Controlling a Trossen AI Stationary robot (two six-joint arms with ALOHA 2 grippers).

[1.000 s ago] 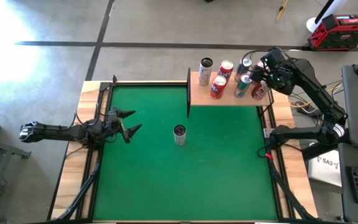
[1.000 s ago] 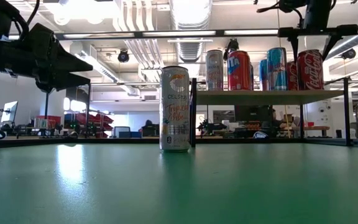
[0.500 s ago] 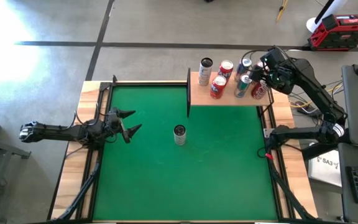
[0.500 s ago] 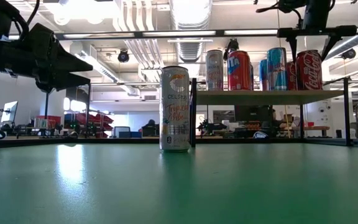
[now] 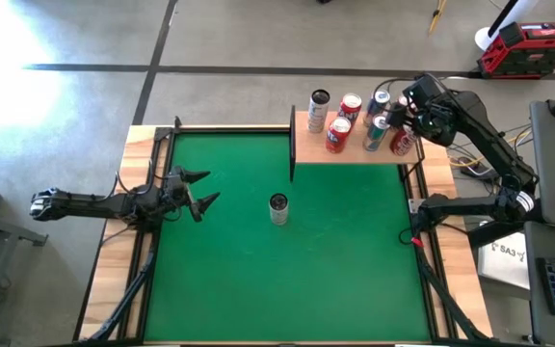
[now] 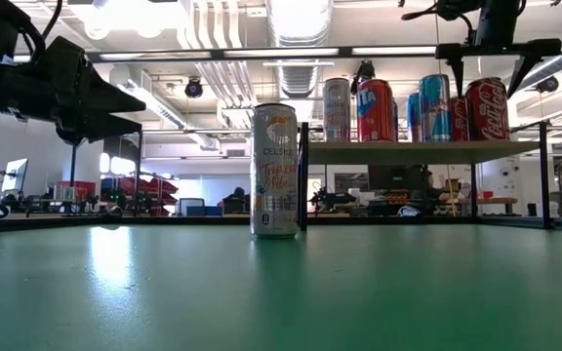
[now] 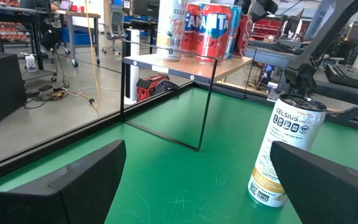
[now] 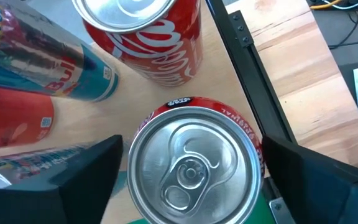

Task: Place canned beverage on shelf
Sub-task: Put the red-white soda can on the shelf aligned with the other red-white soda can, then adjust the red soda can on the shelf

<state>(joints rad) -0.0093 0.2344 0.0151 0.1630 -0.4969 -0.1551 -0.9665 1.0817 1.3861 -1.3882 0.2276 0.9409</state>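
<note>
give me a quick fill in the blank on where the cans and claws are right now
1. The Celsius can stands on the green ____.
2. The right claw is open directly above a red can on the ____.
3. The left claw hangs open, holding ____.

Missing words: mat; shelf; nothing

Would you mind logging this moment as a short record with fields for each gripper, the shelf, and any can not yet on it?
right gripper: open, fingers on either side of a red Coca-Cola can standing on the shelf, near its right end
left gripper: open, waiting above the left part of the green mat, holding nothing
shelf: at the mat's far edge, carrying seven upright cans
Celsius can: upright on the mat, in front of the shelf's left end, untouched
</note>
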